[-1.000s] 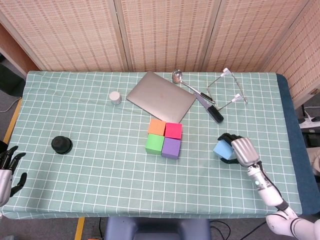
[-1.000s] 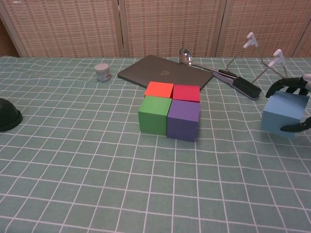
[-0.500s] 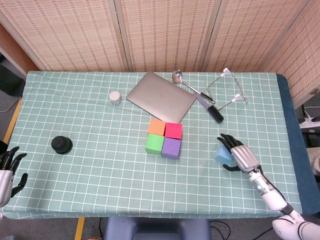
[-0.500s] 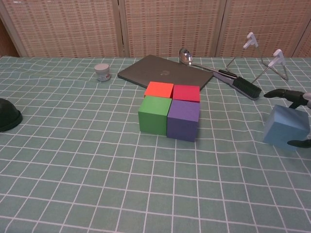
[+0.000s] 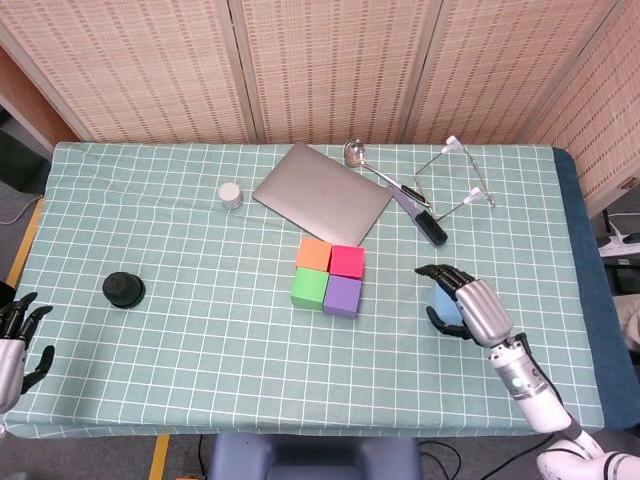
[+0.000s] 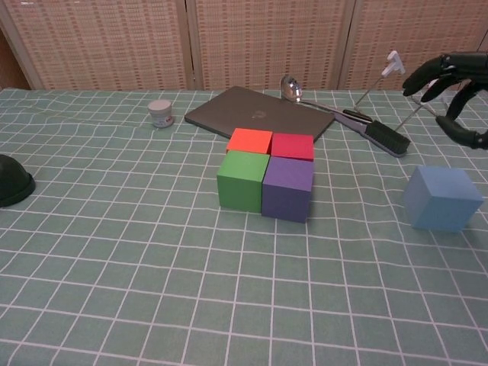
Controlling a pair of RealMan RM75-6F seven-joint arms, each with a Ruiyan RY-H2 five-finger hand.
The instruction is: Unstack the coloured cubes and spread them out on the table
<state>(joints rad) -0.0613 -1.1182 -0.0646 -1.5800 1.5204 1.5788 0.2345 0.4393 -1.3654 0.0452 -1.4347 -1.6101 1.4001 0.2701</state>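
Four cubes sit together in a square block at mid-table: orange [image 5: 314, 253], pink [image 5: 348, 261], green [image 5: 308, 288] and purple [image 5: 342, 296]. In the chest view they are orange [image 6: 249, 140], pink [image 6: 293, 145], green [image 6: 242, 181] and purple [image 6: 287, 187]. A light blue cube [image 6: 444, 200] stands alone on the cloth to their right. My right hand [image 6: 454, 76] hovers above it with fingers spread and nothing in them. From the head view the right hand [image 5: 468, 306] covers most of the blue cube [image 5: 441, 302]. My left hand [image 5: 15, 335] hangs open off the table's front left edge.
Behind the cubes lies a closed grey laptop [image 5: 322, 193]. A ladle [image 5: 355, 152], a black brush [image 5: 420, 218] and a wire stand [image 5: 455, 180] lie at the back right. A small white jar [image 5: 231, 194] and a black round object [image 5: 123, 289] sit on the left.
My right hand has let go of the blue cube and risen above it with fingers spread. The cube stays on the cloth. The left hand has not moved.
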